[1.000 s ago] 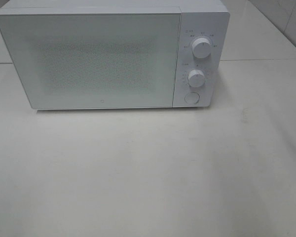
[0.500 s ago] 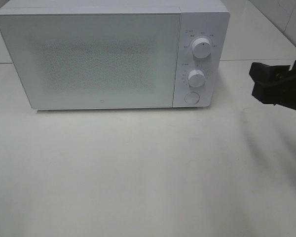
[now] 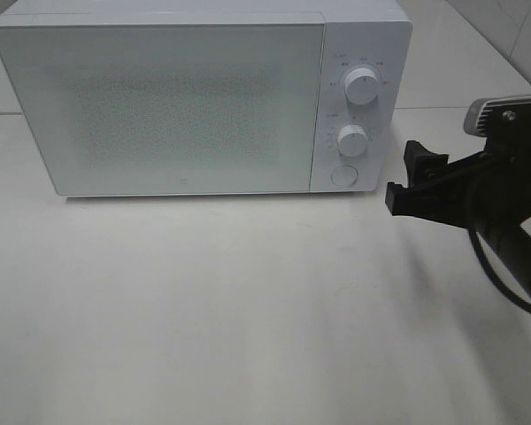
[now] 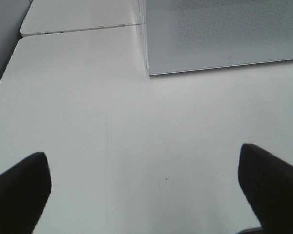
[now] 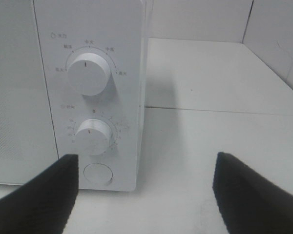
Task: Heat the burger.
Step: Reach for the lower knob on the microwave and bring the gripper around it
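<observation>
Right claw released, empty, beside microwave dials | left claw released, apparently above bench before microwave

White, faintly glossy table spreading under the right pincer and the left pincer, with a thin seam crossing it ahead of the right pincer and a tiny dark speck just ahead of the left pincer, in line with the gap between its fingers. Standing upright directly on it, door shut, a white microwave: control-panel end near and just ahead of the right pincer without touching, lower door corner well ahead of the left pincer.
</observation>
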